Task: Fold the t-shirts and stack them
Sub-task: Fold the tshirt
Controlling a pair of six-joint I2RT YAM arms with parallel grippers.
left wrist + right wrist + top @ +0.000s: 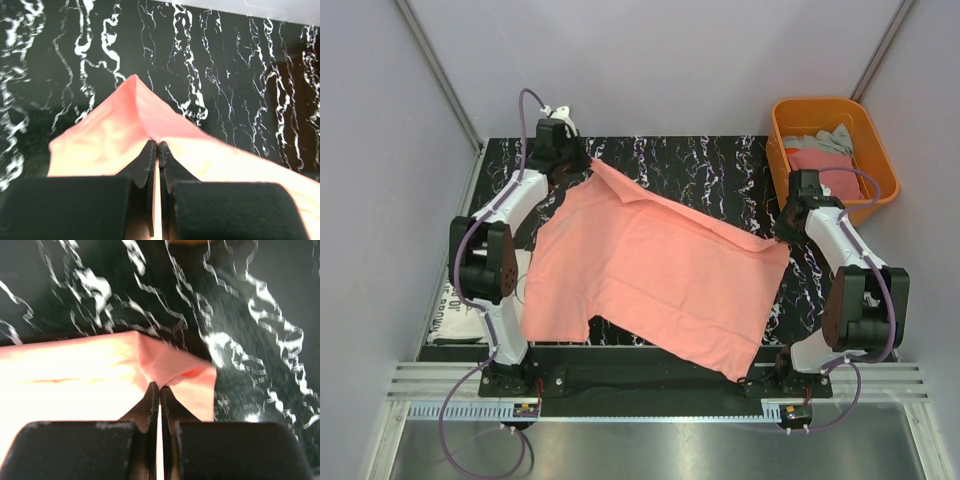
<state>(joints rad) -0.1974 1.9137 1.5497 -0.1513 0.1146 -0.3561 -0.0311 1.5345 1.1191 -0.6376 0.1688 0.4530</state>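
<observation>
Salmon-pink t-shirt (660, 270), corners pinched in left tool (157, 146), right tool (159, 387)

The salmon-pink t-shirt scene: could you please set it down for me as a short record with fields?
shirt: salmon-pink t-shirt, stretched out over the black marbled table
left gripper: shut on the shirt's far left corner
right gripper: shut on its right corner
tub: orange tub at far right, holding grey cloth and pink cloth
</observation>
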